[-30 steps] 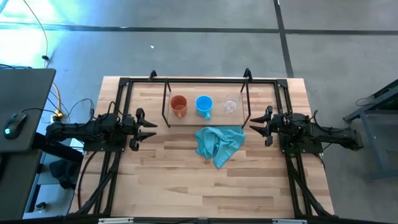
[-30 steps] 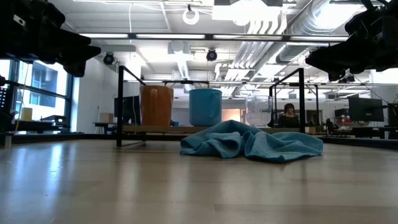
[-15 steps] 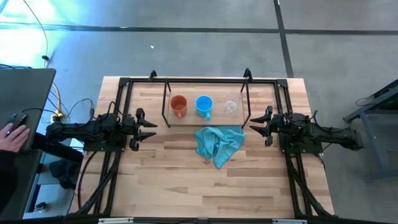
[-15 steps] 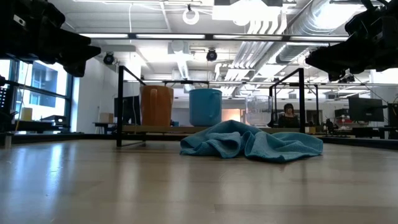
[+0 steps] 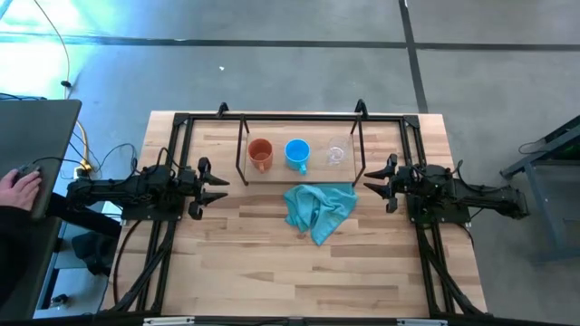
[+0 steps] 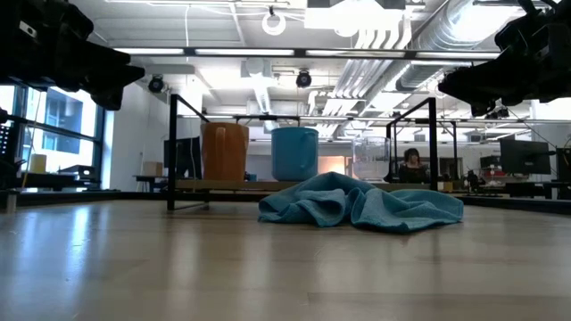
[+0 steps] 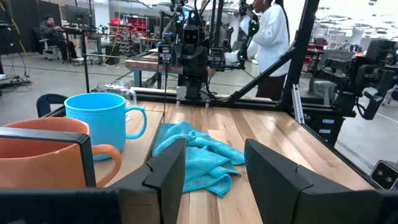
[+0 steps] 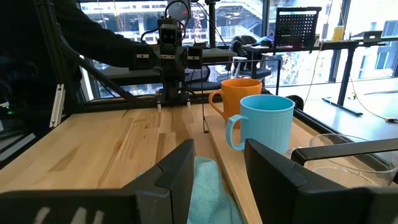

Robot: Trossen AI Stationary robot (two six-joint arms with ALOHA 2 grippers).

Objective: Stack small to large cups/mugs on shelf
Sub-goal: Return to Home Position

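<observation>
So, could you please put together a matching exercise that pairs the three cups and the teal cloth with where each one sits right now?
Things:
1. orange-brown mug
2. blue mug
3. clear glass cup
4. teal cloth

Places:
A. on the table, just in front of the shelf
B. middle of the shelf
C. right end of the shelf, seen from above
D. left end of the shelf, seen from above

Pairs: 1-D, 2-B, 3-C, 4-A
</observation>
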